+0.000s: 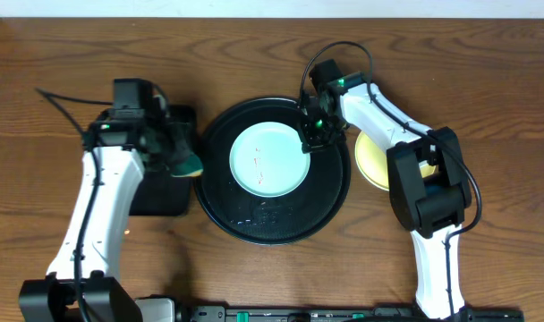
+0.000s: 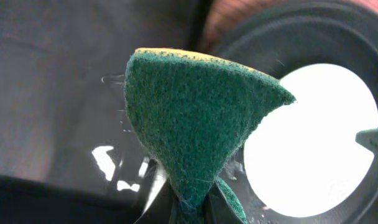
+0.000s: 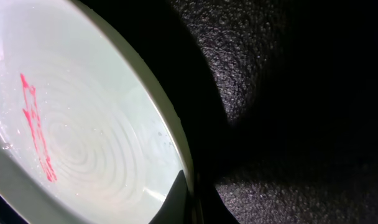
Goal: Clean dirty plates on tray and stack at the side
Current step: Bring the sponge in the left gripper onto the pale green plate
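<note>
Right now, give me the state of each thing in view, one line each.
mint plate: on the tray, red smears, not yet clean.
yellow plate: outside the tray, to its right, partly hidden.
tray: holds one plate.
sponge: clamped, not touching the mint plate.
left gripper: shut on the sponge.
right gripper: shut on the mint plate's rim.

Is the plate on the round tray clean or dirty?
Dirty: thin red smears cross the plate, seen overhead and from the right wrist.
</note>
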